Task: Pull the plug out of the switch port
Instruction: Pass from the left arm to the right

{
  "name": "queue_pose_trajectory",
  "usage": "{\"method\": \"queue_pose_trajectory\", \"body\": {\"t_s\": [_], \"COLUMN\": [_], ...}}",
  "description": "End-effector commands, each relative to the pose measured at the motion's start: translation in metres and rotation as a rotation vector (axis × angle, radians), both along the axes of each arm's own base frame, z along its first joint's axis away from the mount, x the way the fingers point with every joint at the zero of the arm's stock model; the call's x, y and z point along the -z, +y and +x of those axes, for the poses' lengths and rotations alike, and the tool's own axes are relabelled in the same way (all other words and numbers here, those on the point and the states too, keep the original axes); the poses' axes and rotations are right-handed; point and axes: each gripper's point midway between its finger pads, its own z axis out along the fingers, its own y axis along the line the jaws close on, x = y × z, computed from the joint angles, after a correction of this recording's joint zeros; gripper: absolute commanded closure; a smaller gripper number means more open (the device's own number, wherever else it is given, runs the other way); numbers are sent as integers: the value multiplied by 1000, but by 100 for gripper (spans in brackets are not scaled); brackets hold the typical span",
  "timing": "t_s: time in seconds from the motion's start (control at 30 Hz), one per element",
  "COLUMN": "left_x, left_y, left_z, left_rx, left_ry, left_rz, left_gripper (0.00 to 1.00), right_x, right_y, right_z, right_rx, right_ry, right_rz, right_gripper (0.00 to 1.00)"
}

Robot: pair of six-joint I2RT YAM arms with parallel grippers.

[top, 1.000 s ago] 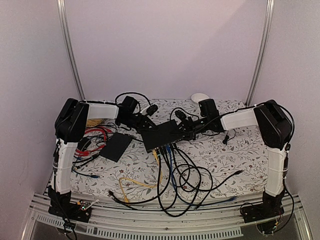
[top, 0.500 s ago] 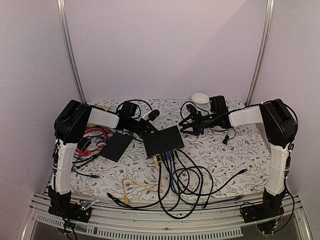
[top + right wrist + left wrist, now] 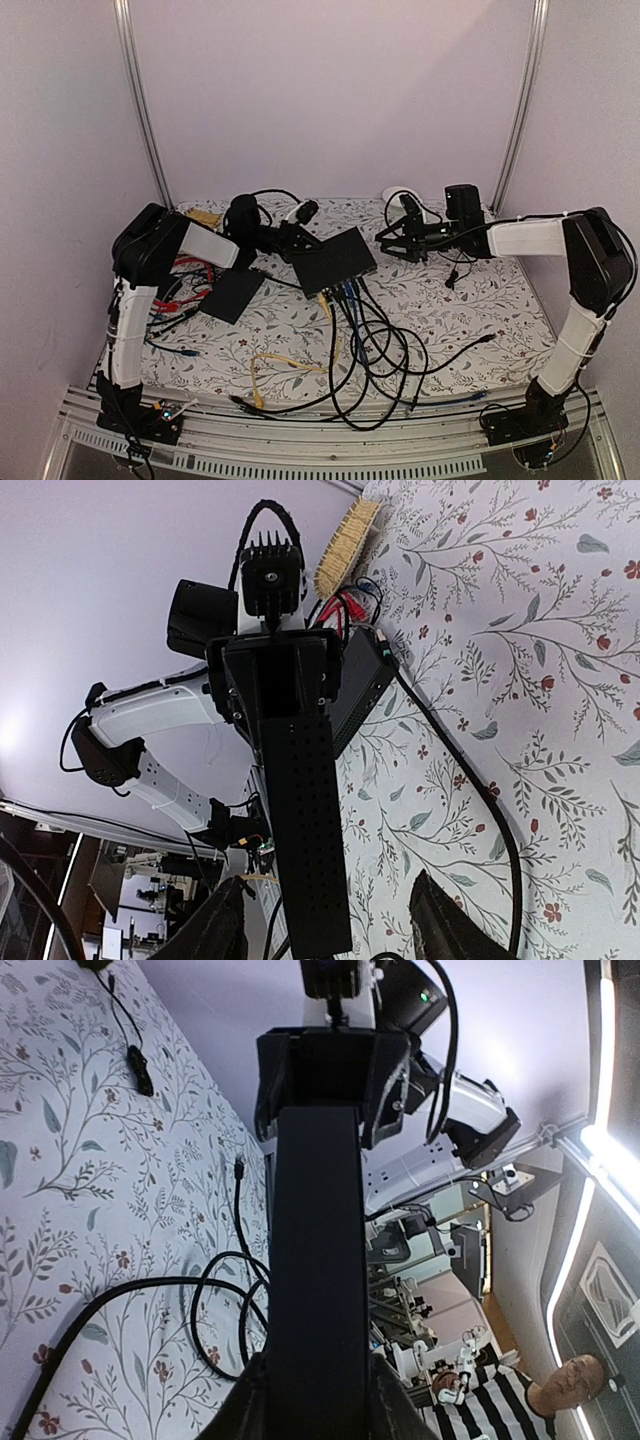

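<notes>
Centrally above the floral cloth [image 3: 470, 300] hangs the switch [image 3: 335, 260], a flat black box held at an angle between the 2 arms, its socket edge towards the near side; a bunch of cables [image 3: 345, 300], blue, black and 1 with a yellowish plug, is plugged in along that edge and runs down in loops towards the front of the table. The left gripper [image 3: 300, 245] is clamped on the switch's left end; in the left wrist view the box's dark body runs straight up from between the 2 fingers [image 3: 250, 1405], which press on either side of it. The right gripper [image 3: 395, 243] is near the switch's right end with its jaws spread wide; in the right wrist view both fingers [image 3: 225, 920] stand well out to either side of the perforated black face and neither touches it. The box does not rest on the cloth but is held well above it. Left of the switch lies a thinner flat slab [image 3: 232, 292] without sockets, beside some red cables [image 3: 190, 270]; a loose yellow cable [image 3: 280, 362] lies nearer the front; a white bowl [image 3: 398, 193] stands at the far edge behind the right gripper.
</notes>
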Motion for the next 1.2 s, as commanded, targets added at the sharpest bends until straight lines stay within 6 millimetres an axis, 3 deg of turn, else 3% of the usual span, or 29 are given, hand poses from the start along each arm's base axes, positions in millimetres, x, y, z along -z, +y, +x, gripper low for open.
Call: {"method": "queue_pose_trajectory", "body": {"t_s": [0.0, 0.27, 0.47, 0.87, 0.9, 0.97, 1.17], "left_x": [-37, -26, -30, -88, -90, -116, -151], "left_y": [-8, -3, 8, 25, 27, 35, 39], "left_z": [22, 50, 67, 76, 77, 75, 68], "left_rx": [-158, -384, -580, -829, -846, -878, -879], "left_ry": [-117, -83, 1, 32, 39, 25, 21], "left_rz": [32, 144, 109, -75, -83, -131, -205], "left_gripper": [100, 100, 100, 100, 100, 100, 100], "right_x": [-27, -56, -63, -85, -88, -96, -118], "right_y": [-15, -25, -3, 65, 66, 66, 60], "right_z": [4, -4, -19, -78, -81, -84, -91], "right_rx": [118, 243, 271, 213, 217, 228, 236], "right_ry": [-130, -223, -230, -198, -197, -204, -232], "right_rz": [-29, -55, -44, 46, 53, 66, 101], "right_gripper": [46, 46, 47, 47, 47, 47, 47]}}
